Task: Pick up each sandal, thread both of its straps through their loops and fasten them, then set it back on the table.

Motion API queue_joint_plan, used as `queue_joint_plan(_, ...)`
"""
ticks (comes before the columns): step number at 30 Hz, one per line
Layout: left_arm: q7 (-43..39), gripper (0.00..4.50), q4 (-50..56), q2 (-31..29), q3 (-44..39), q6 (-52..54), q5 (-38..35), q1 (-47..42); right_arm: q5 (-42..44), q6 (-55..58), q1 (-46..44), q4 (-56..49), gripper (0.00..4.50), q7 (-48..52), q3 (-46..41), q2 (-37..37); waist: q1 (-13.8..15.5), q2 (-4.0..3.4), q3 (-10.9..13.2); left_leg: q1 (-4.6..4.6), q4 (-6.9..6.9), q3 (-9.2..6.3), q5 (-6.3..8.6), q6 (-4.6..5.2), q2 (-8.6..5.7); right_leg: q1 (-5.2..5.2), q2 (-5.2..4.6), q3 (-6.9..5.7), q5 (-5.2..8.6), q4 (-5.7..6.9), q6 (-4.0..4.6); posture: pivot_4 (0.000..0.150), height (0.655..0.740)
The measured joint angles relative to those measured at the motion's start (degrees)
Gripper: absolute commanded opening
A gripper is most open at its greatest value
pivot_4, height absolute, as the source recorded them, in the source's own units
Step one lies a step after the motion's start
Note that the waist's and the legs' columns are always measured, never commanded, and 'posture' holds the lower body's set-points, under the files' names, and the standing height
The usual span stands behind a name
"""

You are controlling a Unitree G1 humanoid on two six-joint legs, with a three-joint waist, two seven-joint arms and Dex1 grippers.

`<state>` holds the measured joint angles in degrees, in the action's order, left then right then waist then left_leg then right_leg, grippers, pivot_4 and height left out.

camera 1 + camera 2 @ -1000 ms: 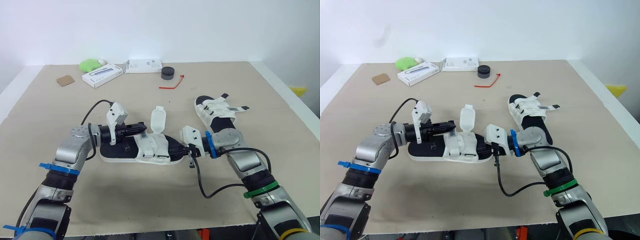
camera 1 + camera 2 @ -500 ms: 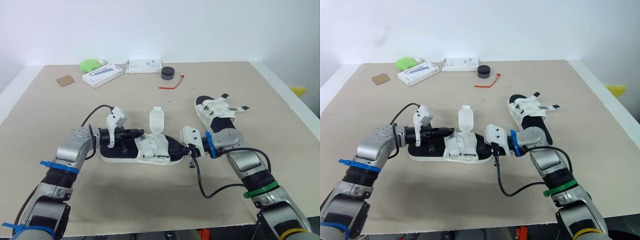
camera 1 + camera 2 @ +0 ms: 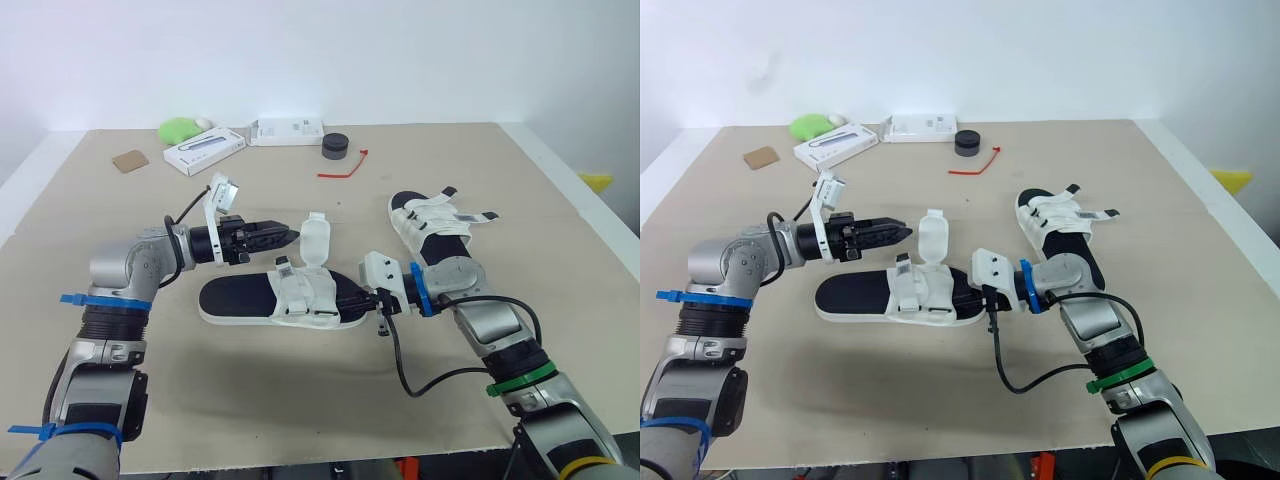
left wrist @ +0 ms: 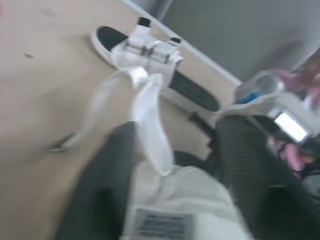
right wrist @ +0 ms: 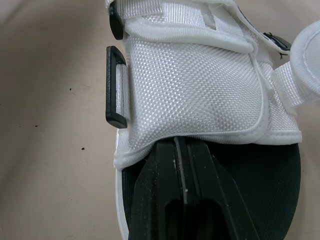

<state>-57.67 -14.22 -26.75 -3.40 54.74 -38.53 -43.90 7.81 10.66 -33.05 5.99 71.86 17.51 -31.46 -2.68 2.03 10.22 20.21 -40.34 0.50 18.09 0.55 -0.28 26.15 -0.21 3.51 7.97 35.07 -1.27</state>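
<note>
Two grippers: left gripper point(image 3: 288, 235) spread beside raised strap point(image 3: 316, 240), right gripper point(image 5: 180, 144) pressed together under sandal upper point(image 5: 190, 85).

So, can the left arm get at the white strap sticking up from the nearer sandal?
Probably yes. The left end effector hovers beside the upright white strap, nothing between them; the right end effector sits lower, at the other end of the black-and-white sandal.

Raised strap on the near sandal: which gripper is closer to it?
Left. The left gripper is just beside the strap; the right gripper sits under the front band of the sandal.
</note>
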Motion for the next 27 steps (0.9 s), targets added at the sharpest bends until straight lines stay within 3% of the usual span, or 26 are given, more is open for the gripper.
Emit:
queue_joint_plan(1, 0.3, 4.44, -1.1, 0.5, 0.1, 0.9, -0.1, -0.4, -0.1, 0.0, -0.1, 0.0, 0.0, 0.0, 0.0, 0.0, 0.0, 0.0, 0.0, 0.0, 0.0, 0.0, 0.0, 0.0, -0.03, 0.0, 0.0, 0.0, 0.0, 0.0, 0.0, 0.15, 0.74)
queue_joint_plan(10, 4.1, 4.44, -15.2, 4.9, 0.6, 5.9, 0.6, -8.7, -0.2, -0.1, -0.1, 0.1, 0.0, -0.1, 0.0, 0.3, 0.0, 0.0, 0.0, 0.01, 0.0, 0.0, 0.0, 0.0, -0.07, 0.01, 0.04, 0.01, -0.02, 0.0, 0.03, 0.15, 0.74)
queue_joint_plan(17, 8.8, 4.44, -32.9, 10.2, -5.2, 6.7, 0.7, -18.7, -0.2, -0.3, 0.0, 0.1, 0.0, -0.5, 0.0, 0.3, 0.0, 0.02, 0.0, 0.02, 0.0, 0.01, 0.0, 0.0, -0.13, 0.0, 0.01, 0.03, -0.05, -0.02, 0.02, 0.15, 0.74)
queue_joint_plan(27, 12.9, 4.44, -41.6, 12.7, -11.0, 7.6, 0.7, -22.9, -0.2, -0.6, 0.1, 0.1, 0.0, -0.8, 0.1, 0.2, -0.1, 0.02, 0.0, 0.02, 0.0, 0.03, 0.0, -0.01, -0.13, 0.02, 0.0, 0.08, -0.07, -0.01, -0.01, 0.15, 0.74)
